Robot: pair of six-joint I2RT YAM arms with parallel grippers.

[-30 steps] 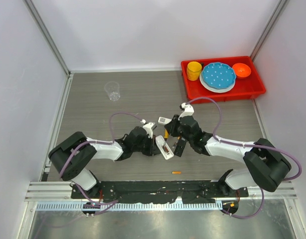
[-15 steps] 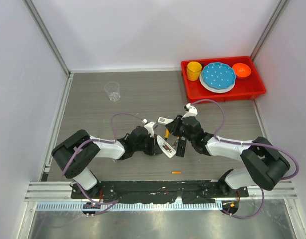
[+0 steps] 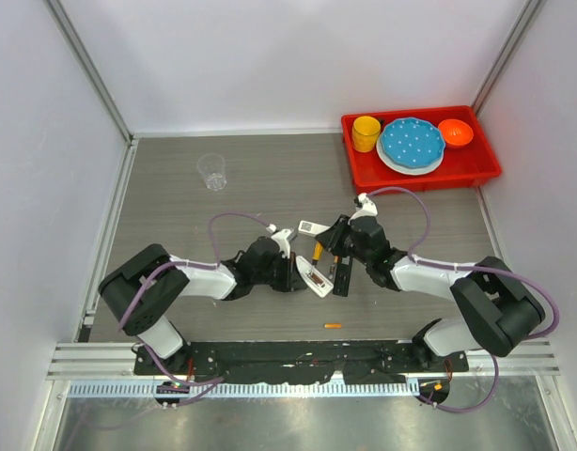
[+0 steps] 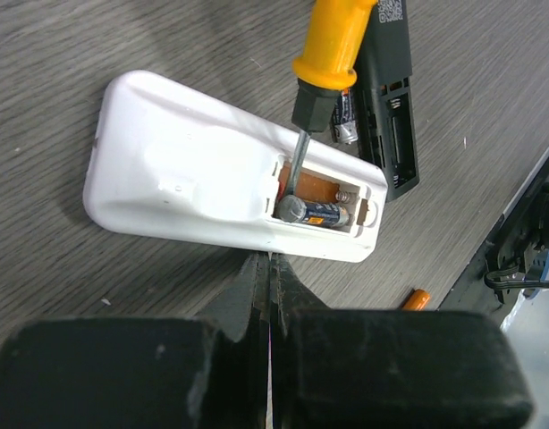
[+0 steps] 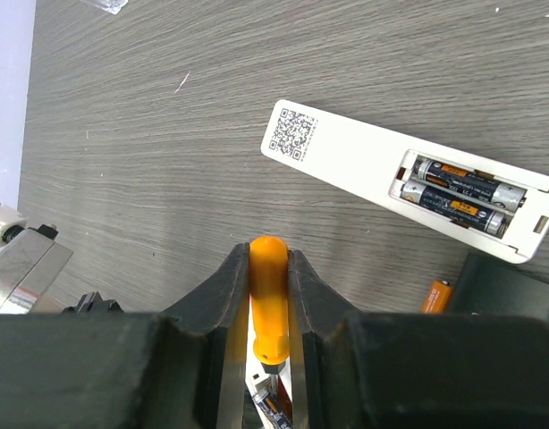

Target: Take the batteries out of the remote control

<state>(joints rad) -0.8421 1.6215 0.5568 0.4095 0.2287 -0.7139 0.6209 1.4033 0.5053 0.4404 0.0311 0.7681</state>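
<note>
A white remote control (image 4: 194, 170) lies back-up with its compartment open. One dark battery (image 4: 312, 213) sits inside. My right gripper (image 5: 268, 268) is shut on an orange-handled tool (image 4: 337, 40), and the tool's metal tip rests against that battery's end. My left gripper (image 4: 267, 264) is shut and empty, tips against the remote's near edge. A second white remote (image 5: 346, 156) holds two dark batteries (image 5: 462, 192). A black remote (image 4: 391, 116) lies open beside a loose battery (image 4: 346, 116). An orange battery (image 3: 333, 325) lies loose near the front edge.
A red tray (image 3: 486, 174) at the back right holds a yellow cup (image 3: 366, 132), a blue plate (image 3: 412, 143) and an orange bowl (image 3: 455, 132). A clear cup (image 3: 211, 172) stands at the back left. Both arms (image 3: 204, 280) meet at the table's middle.
The right wrist has shifted slightly to the right and the white remote's near end has turned a little. Both grips are unchanged.
</note>
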